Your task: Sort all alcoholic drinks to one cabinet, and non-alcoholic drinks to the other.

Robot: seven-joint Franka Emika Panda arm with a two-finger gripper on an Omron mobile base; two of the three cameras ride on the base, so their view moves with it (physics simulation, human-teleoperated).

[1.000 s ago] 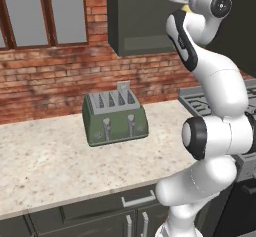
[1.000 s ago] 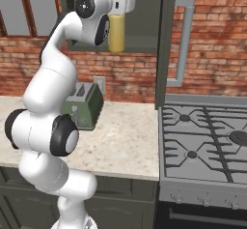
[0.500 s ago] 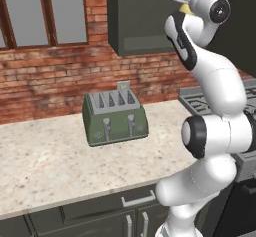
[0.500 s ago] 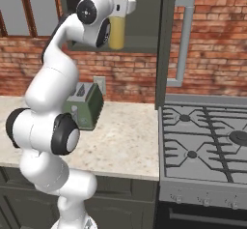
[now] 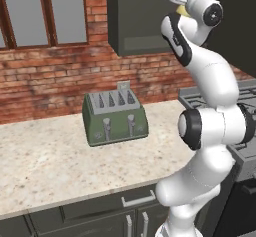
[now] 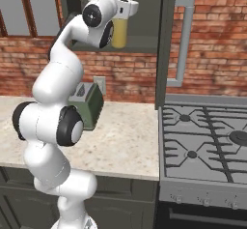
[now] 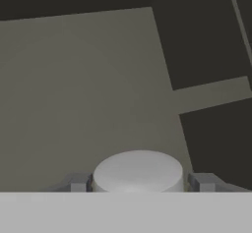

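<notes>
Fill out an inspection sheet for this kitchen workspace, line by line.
Surface: speckled stone counter, bare in front of the arm.
Job's things: tall yellow bottle upright inside the open wall cabinet, its white cap between the fingertips; no other drinks seen.
Clutter: green four-slot toaster on the counter by the brick wall.
Grippers: gripper raised into the cabinet, fingers either side of the bottle, not yet holding it.
Cables: nothing seen.
Surroundings: gas stove to the right, window at upper left, cabinet door with pale bar handle swung open.
</notes>
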